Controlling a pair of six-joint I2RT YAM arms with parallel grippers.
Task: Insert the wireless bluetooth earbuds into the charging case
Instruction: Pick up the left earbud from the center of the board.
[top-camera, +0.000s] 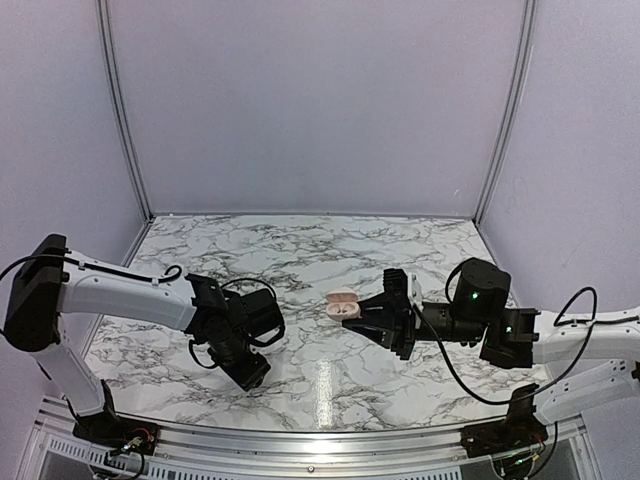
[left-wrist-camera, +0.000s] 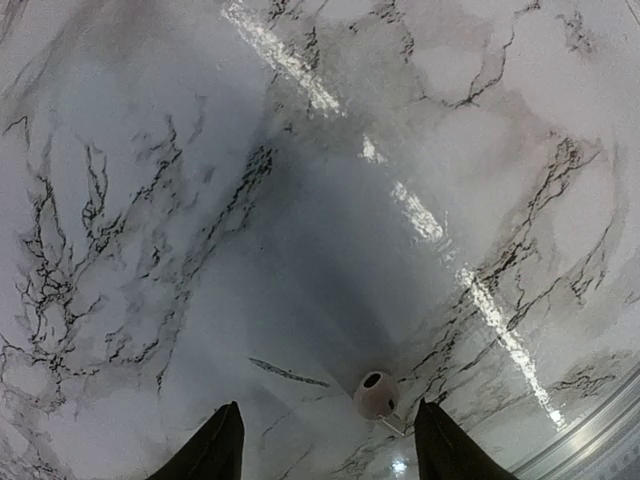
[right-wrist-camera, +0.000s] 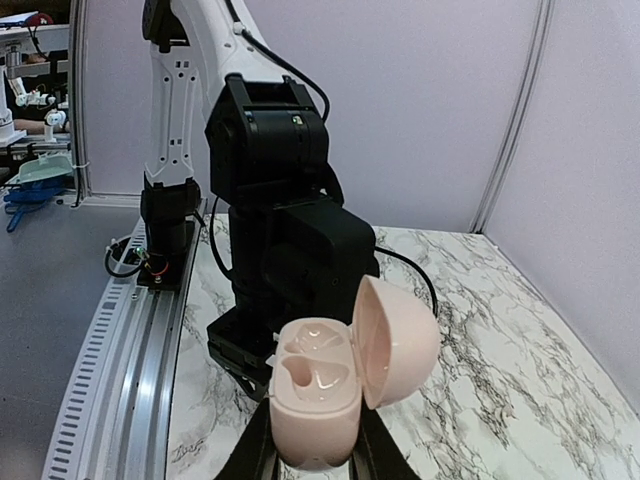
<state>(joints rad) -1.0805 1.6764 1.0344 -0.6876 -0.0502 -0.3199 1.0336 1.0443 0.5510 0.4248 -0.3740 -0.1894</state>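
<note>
1 charging case (right-wrist-camera: 312, 405): cream-pink, smooth, pebble-shaped. Its lid is hinged open at the back & stands up, w/ 2 glossy pinkish sockets showing inside. R pincer (right-wrist-camera: 315, 455) is clamped on the case's lower body, 1 black finger each side, holding it over the mid table (top-camera: 300, 250), which is shiny white marble w/ dark veins. L pincer (left-wrist-camera: 328, 425) is apart, 2 dark tips low over the table. Btwn & just ahead of them lies 1 small pale rounded piece (left-wrist-camera: 375, 393) w/ a dark hole, touching neither tip; can't tell what it is.
</note>
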